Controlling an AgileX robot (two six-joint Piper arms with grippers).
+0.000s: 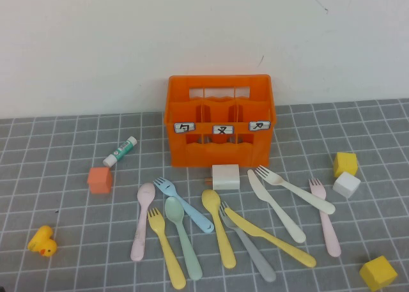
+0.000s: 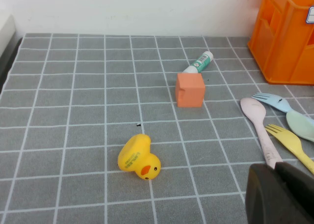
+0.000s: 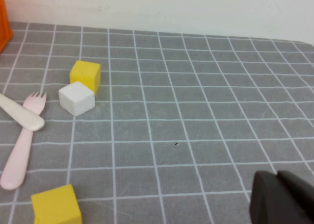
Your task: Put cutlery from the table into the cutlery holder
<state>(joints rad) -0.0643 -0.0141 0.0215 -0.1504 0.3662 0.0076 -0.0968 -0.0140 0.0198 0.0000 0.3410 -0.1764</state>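
I am looking down at the grey tiled table (image 1: 57, 241), where the bright orange slotted plastic cutlery holder (image 1: 220, 122) is standing at upper centre against the white wall, its three white labels facing me. The matte pastel plastic cutlery is lying fanned out across the lower middle of the high view: a pink spoon (image 1: 141, 219), a yellow fork (image 1: 165, 247), a mint spoon (image 1: 182, 236), a blue fork (image 1: 184, 205), a yellow spoon (image 1: 218, 227), a grey fork (image 1: 248, 245), a yellow knife (image 1: 270, 237), a cream knife (image 1: 276, 206), a cream fork (image 1: 294, 188) and a pink fork (image 1: 324, 216).

The left gripper (image 2: 279, 194) is showing only as a dark shape at the lower right of its wrist view, near the pink spoon's handle; its jaws are shut on nothing. The right gripper (image 3: 282, 197) is sitting likewise at the lower right of its own view, over bare tiles, and its jaws are shut on nothing too.
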